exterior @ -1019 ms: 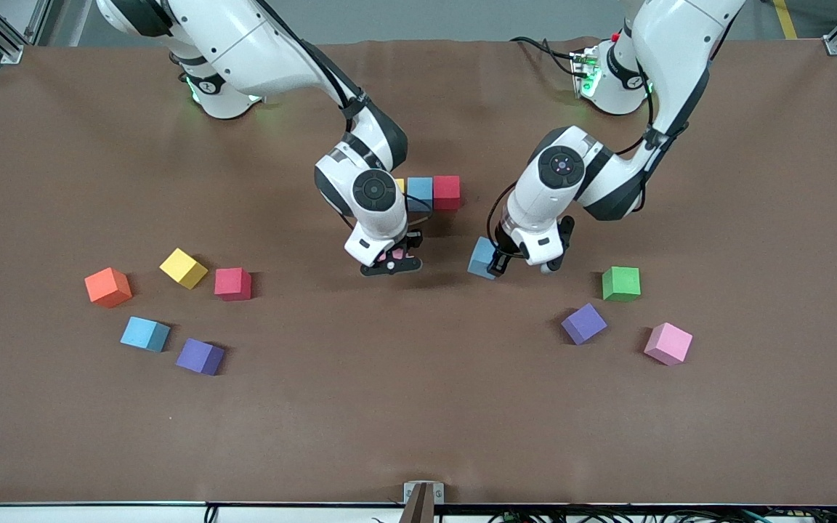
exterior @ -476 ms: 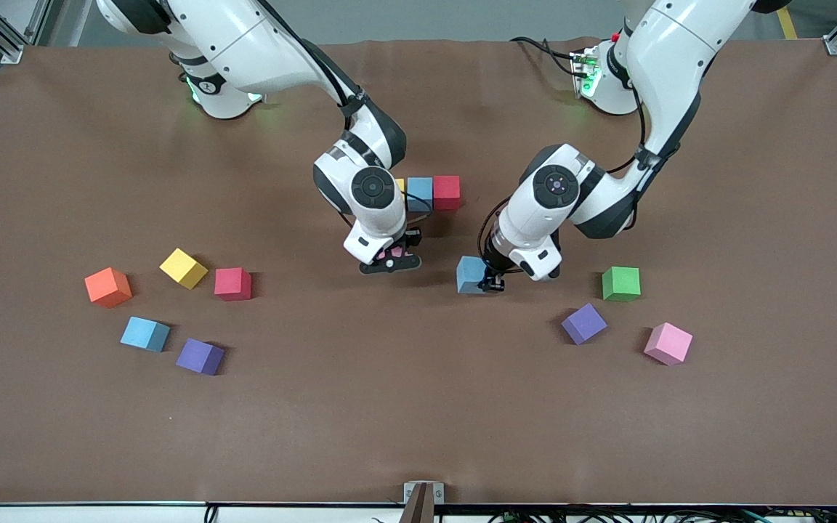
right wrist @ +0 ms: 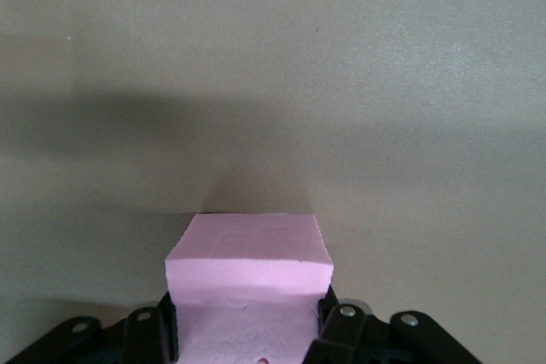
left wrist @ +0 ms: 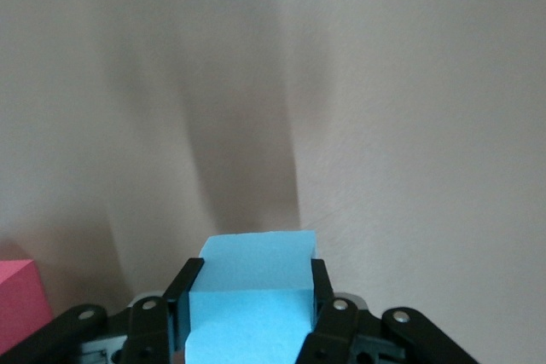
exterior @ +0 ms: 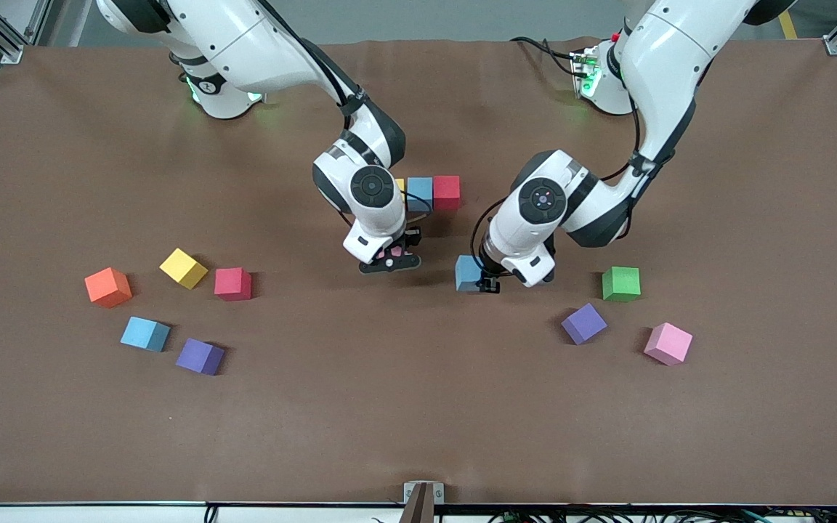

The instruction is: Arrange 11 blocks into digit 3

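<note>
**Between my jaws: two foam cubes in hand, top bar of the 3 laid**

Between the fingers of my left gripper [exterior: 490,285] sits a small matte blue foam cube [exterior: 468,274], clamped on two opposite side faces, top face proud of the fingertips [left wrist: 320,283]. My right gripper [exterior: 390,263] is closed the same way on a matte pink foam cube [right wrist: 248,263]; from the front only a sliver of pink shows under the wrist. Both hang low over bare brown table cover [exterior: 418,407], near mid-table.

Handling, my judgement: light, slightly squashy foam, matte enough not to slip. Flat opposite faces, centred, are the right hold; moderate squeeze, since overpressure could dent a cube or tilt it on release.

Farther from the front camera than both grippers, a touching row: blue cube [exterior: 420,193], red cube [exterior: 447,192], a yellow edge [exterior: 401,185] mostly hidden by my right wrist.

Loose toward the right arm's end: yellow [exterior: 183,268], red [exterior: 233,283], blue [exterior: 145,334], purple [exterior: 200,357], plus the orange cube [exterior: 107,286]. Toward the left arm's end: green [exterior: 620,283], purple [exterior: 583,323], pink [exterior: 668,343].
</note>
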